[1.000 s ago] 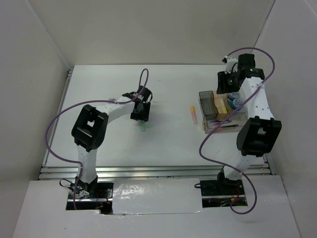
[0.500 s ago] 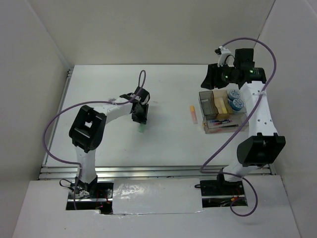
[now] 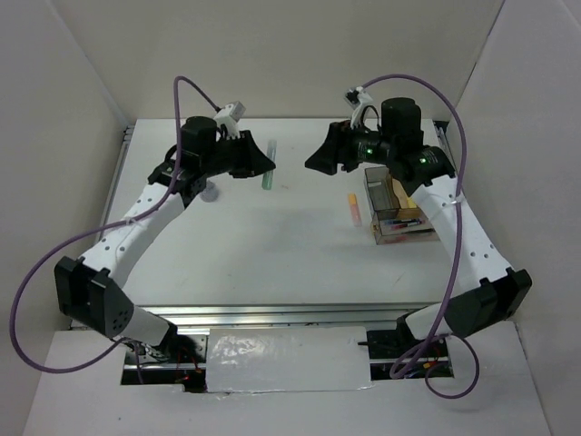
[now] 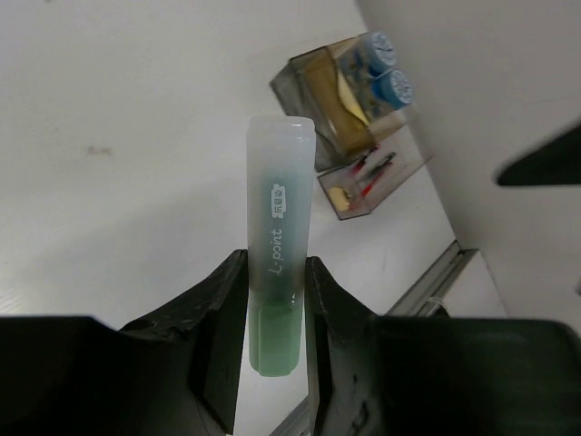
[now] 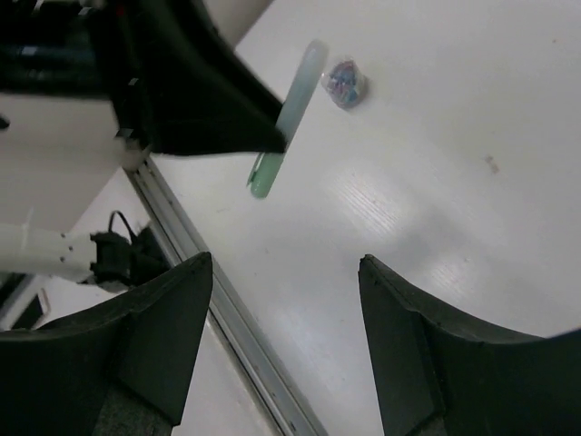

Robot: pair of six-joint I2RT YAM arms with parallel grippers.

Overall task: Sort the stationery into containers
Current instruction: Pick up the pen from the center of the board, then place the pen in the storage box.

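White walls [image 3: 300,54] close in a white table [image 3: 300,263] on three sides. Above its far half the two arms point toward each other, their tips near but apart.

The left end effector [image 4: 275,300] is at a narrow gap, clamped on a green highlighter [image 4: 280,236]. Its fingers [image 4: 222,309] press the barrel's two sides near the darker green end. The pale translucent end sticks out well past the fingertips, toward the table's far edge. From above, the highlighter hangs in the air just beyond this end effector, clear of the table.

The right end effector [image 5: 281,300] stands wide, with nothing between its fingers [image 5: 154,345]. Straight ahead of it are the highlighter and the black tip of the left end effector. Beyond those, a blue-patterned tape roll [image 5: 344,82] lies on the table.

The brown-tinted clear box [image 3: 374,191] sits on the table behind and below the right end effector, partly under that arm. An orange highlighter [image 3: 353,209] lies just beside it. In the left wrist view the box is far ahead of the held highlighter. It holds two blue tape rolls [image 4: 386,64] in one end and pens [image 4: 368,173] in the long compartment.
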